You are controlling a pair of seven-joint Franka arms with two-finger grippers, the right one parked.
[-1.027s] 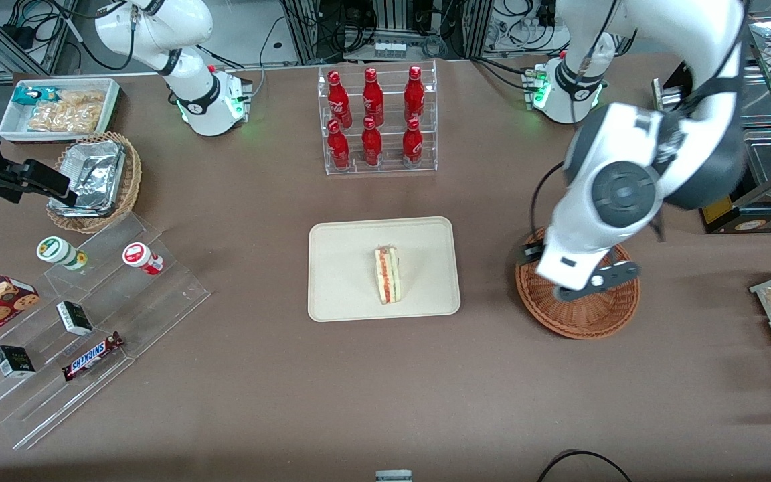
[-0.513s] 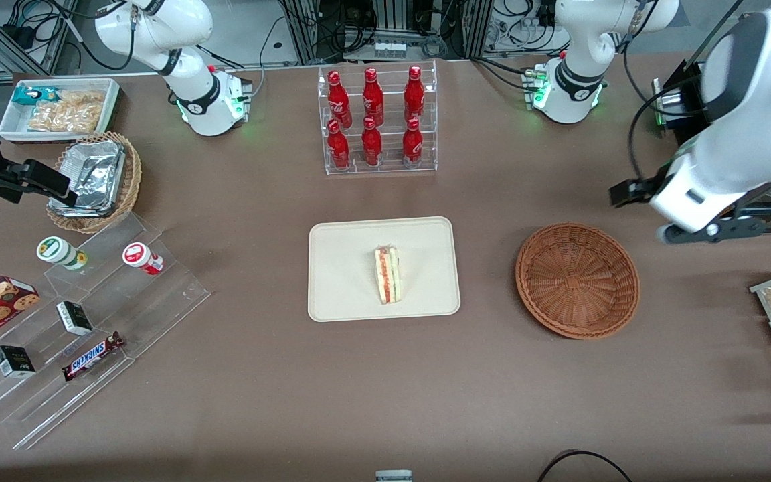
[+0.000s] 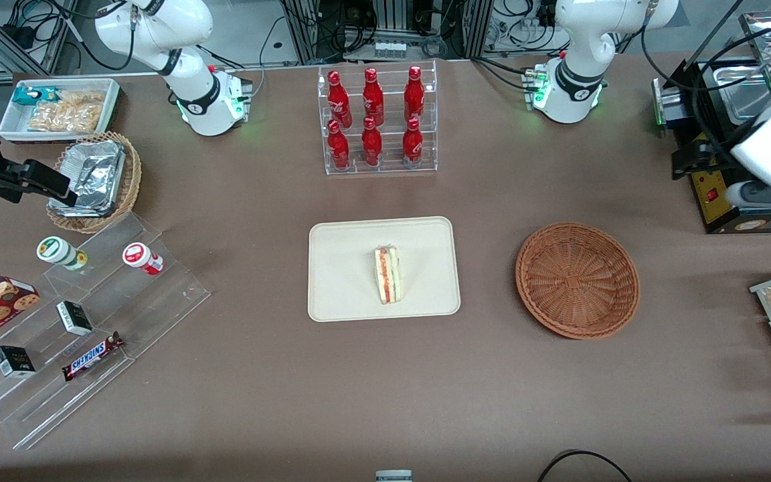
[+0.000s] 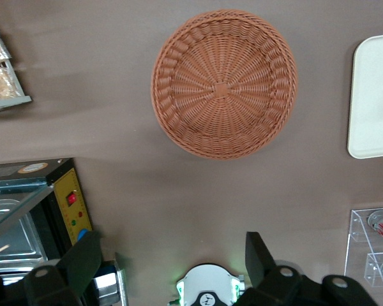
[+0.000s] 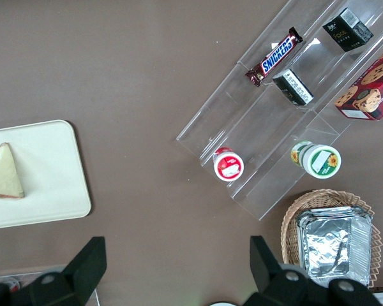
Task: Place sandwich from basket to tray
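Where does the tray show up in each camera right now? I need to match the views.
Front view: tray mid-table, sandwich on it, basket beside it.
Left wrist view: only the tray's edge shows beside the basket; open claw high above the table.
Right wrist view: tray holding the sandwich.
Shared landmark: the sandwich; for the wrist, the basket.

The gripper (image 4: 172,268), up above the table's working-arm end and spread wide with nothing between its two fingers, shows at the front view's right edge and in the left wrist view. Well away from the gripper, the tray (image 4: 373,95) is cropped there, and the sandwich (image 5: 4,172) is clipped in the right wrist view.
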